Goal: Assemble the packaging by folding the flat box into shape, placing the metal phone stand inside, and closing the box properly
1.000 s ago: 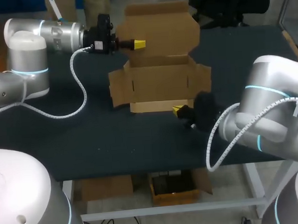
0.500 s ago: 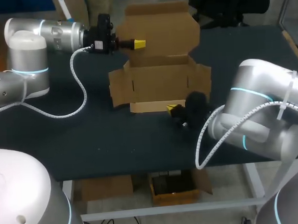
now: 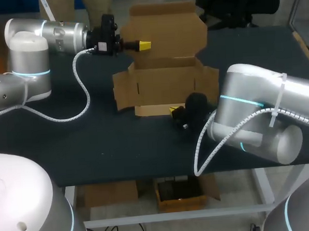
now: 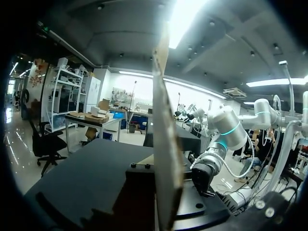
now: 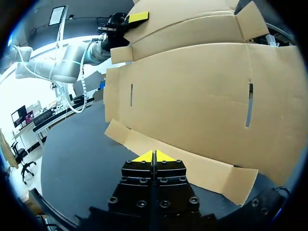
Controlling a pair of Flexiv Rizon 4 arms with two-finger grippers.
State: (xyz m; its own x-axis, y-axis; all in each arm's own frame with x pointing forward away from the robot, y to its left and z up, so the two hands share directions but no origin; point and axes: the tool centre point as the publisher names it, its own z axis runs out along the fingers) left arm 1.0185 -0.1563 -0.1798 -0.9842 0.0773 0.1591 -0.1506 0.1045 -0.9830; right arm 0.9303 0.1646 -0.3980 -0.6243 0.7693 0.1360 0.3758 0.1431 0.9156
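Note:
The brown cardboard box [image 3: 166, 85] lies partly folded in the middle of the table, side flaps spread and lid [image 3: 165, 27] standing upright at the back. My left gripper [image 3: 144, 45] is shut on the lid's left edge; the left wrist view shows that panel [image 4: 166, 144] edge-on straight ahead. My right gripper [image 3: 175, 111] is shut with nothing in it, low at the box's front wall. In the right wrist view its tips [image 5: 154, 156] meet at the front flap [image 5: 192, 168] lying on the table. No metal phone stand shows in any view.
The dark table [image 3: 94, 144] has bare surface left of and in front of the box. My left arm's white cable [image 3: 77, 106] droops onto the table at the left. My right arm's bulky elbow [image 3: 258, 125] hangs over the front right.
My right arm has swung left along the box's front, bringing its shut gripper a little further left. The left arm and the lid have not moved.

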